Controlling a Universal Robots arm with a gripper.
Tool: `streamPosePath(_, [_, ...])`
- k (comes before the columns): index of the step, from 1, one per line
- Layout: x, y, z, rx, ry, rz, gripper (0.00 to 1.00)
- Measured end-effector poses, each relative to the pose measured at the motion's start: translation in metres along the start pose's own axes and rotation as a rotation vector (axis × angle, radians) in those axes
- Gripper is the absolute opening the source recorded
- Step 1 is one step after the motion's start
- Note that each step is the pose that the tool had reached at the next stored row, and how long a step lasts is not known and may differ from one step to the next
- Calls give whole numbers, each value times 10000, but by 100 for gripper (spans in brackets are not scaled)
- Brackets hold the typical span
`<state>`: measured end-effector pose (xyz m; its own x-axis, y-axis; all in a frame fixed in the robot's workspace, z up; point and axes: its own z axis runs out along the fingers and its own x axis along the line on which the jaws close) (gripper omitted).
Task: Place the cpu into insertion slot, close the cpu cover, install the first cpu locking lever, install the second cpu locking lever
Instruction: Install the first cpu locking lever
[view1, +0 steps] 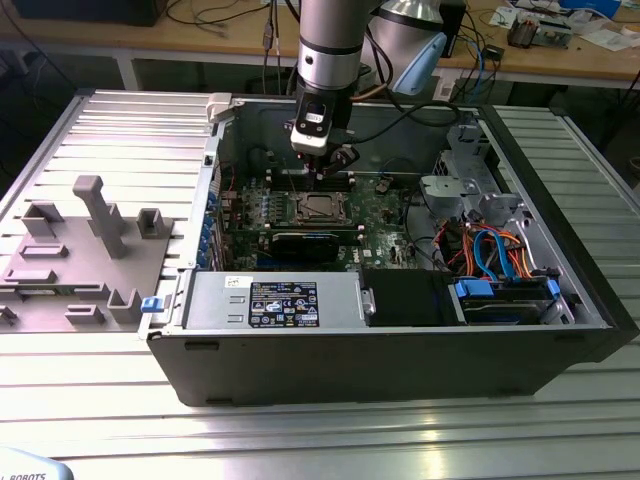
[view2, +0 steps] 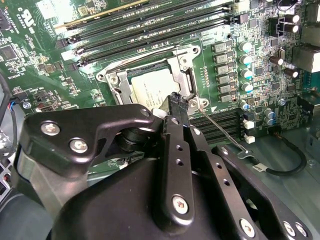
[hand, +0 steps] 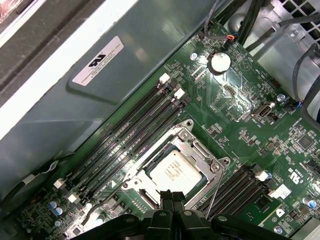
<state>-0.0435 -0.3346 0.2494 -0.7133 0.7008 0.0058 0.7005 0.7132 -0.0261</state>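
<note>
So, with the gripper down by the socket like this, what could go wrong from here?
The thin locking lever angles away from the cpu cover, seemingly unlatched; the closed gripper beside it could slip off such a slim rod. Its tip also sits right at the cpu edge, so a slip might scrape it or the capacitors nearby.

My arm (view1: 330, 45) is a silver-grey tube with a pale blue joint cap (view1: 425, 60); my fingers (view2: 176, 145) are matte black, dotted with silver screws (view2: 180, 204).

The cpu cover (hand: 205, 152) lies over the cpu (hand: 175, 172).
</note>
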Motion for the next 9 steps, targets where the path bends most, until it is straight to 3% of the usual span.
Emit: streamPosePath(9, [0,0,0,1,-2,-71,11])
